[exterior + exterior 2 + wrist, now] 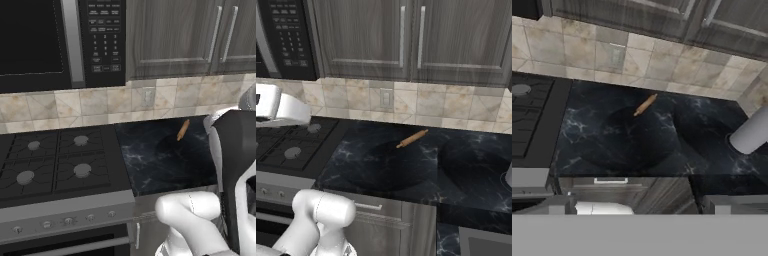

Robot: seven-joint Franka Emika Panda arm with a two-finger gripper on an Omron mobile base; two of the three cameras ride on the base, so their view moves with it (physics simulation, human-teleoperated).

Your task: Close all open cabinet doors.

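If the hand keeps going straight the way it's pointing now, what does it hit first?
Judging from the hand view, it points down at the black marble counter, short of the rolling pin. It would probably meet the bare countertop first, though depth is hard to judge.

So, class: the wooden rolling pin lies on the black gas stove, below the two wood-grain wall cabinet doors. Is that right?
Not quite. The wooden rolling pin lies on the dark marble counter, right of the black gas stove, as the right base view shows. It is indeed below the two wood-grain wall cabinet doors.
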